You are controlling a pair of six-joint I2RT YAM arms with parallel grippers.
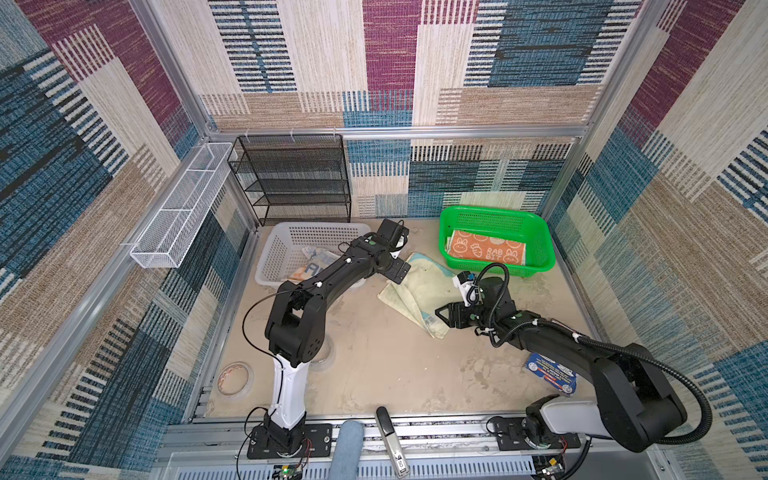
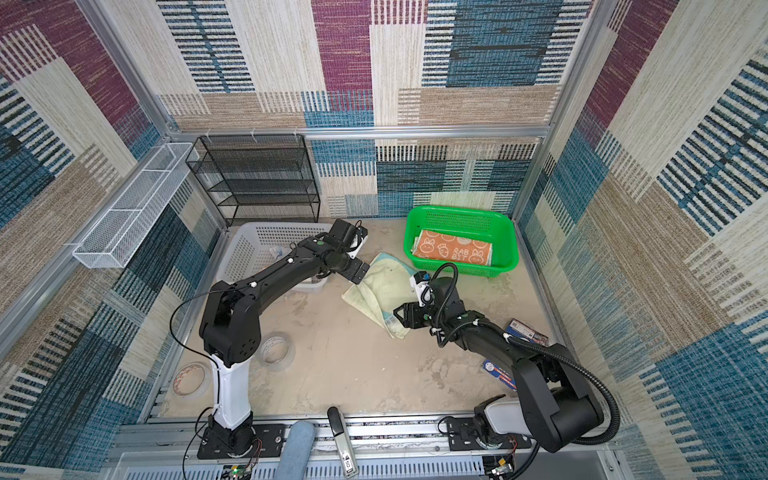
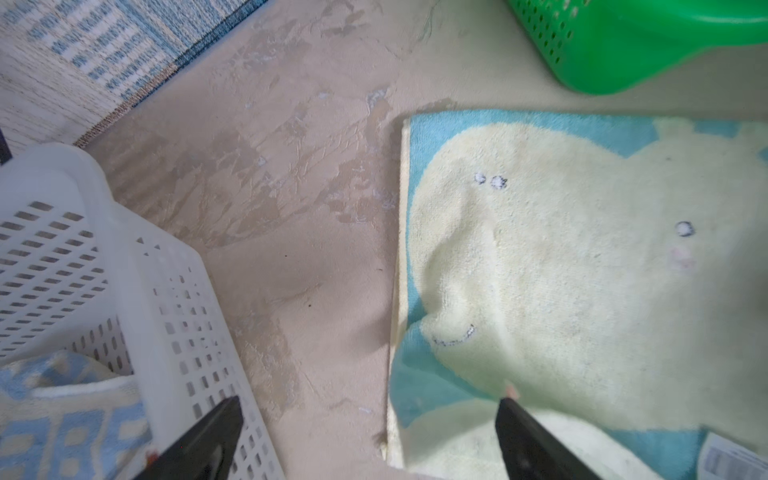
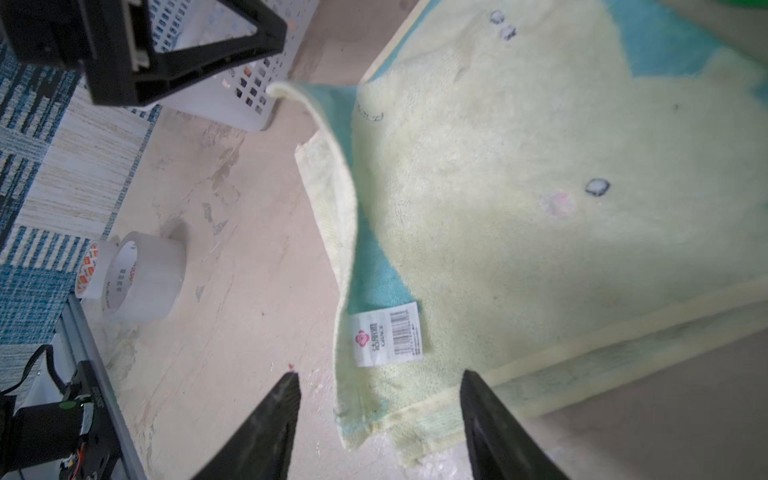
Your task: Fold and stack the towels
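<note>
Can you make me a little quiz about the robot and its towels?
1. True or false: the orange rabbit towel lies in the green basket.
2. Where is the yellow-and-teal towel? A) on the table B) in the white basket C) on the black shelf
3. Fill in: the left tool and the right tool both stand ____, holding nothing.

Key: 1 true; 2 A; 3 open.

Yellow-teal towel [image 1: 415, 291], orange RABBIT towel [image 1: 486, 249], lettered towel [image 3: 70, 432]: three towels showed | white basket [image 1: 278, 253], green basket [image 1: 536, 232]: two plastic baskets stood | printed roll [image 4: 89, 266], clear roll [image 4: 162, 266]: two tape rolls lay
</note>
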